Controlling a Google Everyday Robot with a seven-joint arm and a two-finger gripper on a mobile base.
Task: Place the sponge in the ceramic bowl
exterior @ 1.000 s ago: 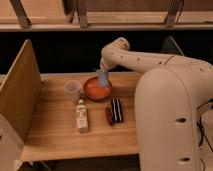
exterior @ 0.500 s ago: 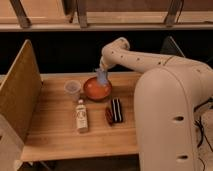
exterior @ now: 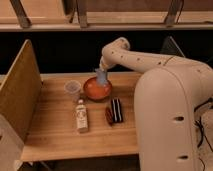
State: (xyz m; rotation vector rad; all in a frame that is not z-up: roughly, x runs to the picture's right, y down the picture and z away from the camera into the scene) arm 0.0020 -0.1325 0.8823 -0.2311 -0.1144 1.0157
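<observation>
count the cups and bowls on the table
2: the clear plastic cup, between the wooden panel and the ceramic bowl, which sits under the end effector releasing the sponge. None seems hidden.

Office-like partitioned table; gripper releases sponge over bowl.

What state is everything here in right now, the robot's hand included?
end effector: above the ceramic bowl, opening to release the sponge.
sponge: being released over the bowl.
ceramic bowl: upright, under the sponge.
clear cup: upright, beside the bowl.
bottle: capped; standing or lying, cannot tell.
dark striped object: lying flat.
</observation>
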